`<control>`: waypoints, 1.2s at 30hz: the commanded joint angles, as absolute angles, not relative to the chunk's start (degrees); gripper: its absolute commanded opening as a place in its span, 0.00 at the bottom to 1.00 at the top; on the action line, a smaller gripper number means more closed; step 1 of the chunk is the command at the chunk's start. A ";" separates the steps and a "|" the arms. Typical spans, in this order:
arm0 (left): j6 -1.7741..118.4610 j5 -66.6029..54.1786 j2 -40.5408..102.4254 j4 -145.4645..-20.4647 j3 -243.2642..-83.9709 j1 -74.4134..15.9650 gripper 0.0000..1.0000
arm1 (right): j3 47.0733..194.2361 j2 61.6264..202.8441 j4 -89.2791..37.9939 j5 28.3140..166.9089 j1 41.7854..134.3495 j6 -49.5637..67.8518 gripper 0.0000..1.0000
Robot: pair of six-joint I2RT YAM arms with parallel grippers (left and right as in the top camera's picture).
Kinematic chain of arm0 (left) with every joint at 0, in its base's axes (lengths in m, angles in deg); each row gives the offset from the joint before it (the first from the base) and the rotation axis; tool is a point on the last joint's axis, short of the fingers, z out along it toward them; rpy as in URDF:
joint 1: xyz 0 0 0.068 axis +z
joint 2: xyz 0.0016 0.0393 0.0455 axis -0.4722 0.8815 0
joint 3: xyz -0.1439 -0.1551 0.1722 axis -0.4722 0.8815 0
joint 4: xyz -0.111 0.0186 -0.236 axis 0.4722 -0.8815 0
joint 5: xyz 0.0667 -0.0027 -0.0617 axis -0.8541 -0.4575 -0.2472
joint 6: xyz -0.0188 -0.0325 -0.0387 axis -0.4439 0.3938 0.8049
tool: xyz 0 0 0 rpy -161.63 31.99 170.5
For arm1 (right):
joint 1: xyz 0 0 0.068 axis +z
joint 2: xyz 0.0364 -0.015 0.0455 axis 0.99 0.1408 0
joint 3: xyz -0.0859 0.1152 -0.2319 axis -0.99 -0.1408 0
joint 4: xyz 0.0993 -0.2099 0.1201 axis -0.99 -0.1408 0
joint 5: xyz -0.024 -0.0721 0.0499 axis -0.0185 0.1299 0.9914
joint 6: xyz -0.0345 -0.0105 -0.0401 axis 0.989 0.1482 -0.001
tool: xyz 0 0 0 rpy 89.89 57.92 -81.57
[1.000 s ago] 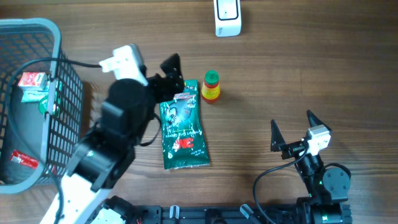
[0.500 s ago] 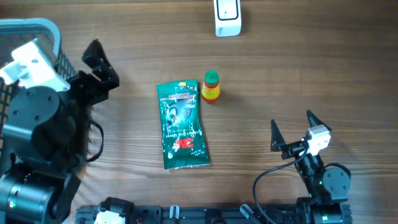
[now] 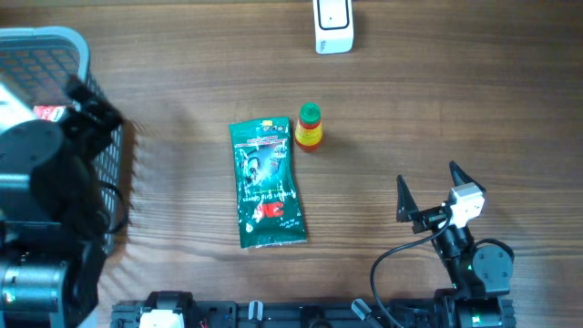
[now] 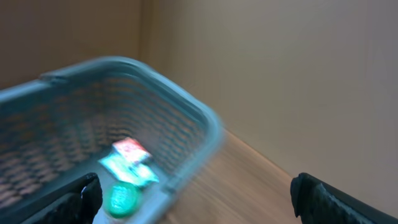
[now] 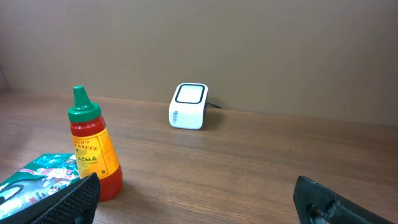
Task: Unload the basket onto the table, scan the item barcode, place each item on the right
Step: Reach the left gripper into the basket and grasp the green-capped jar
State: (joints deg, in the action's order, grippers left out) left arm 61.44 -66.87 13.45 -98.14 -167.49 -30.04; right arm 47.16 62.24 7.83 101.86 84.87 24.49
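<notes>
As it lies flat, the green packet (image 3: 266,184) shows red print.

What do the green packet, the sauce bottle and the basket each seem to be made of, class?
Green packet: probably glossy plastic film, since it is thin, flat and printed all over.
Sauce bottle: likely clear plastic, as the red sauce shows through; the green cap also looks plastic.
Basket: apparently moulded plastic, matte grey-blue, with open lattice walls.
</notes>
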 commanded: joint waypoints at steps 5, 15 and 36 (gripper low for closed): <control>63.88 -48.57 21.73 -98.71 -168.25 -4.43 1.00 | 47.07 61.74 8.01 101.16 85.13 24.99 1.00; 69.52 -40.68 35.59 -101.79 -168.23 10.02 1.00 | 47.07 61.74 8.01 101.14 85.13 24.99 1.00; 76.65 -31.89 65.12 -105.51 -168.19 9.91 1.00 | 47.07 61.74 8.01 101.14 85.13 24.99 1.00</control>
State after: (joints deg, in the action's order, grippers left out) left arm 75.42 -32.72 63.37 -105.97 -167.66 9.78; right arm 47.16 62.24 7.83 101.86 84.87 24.49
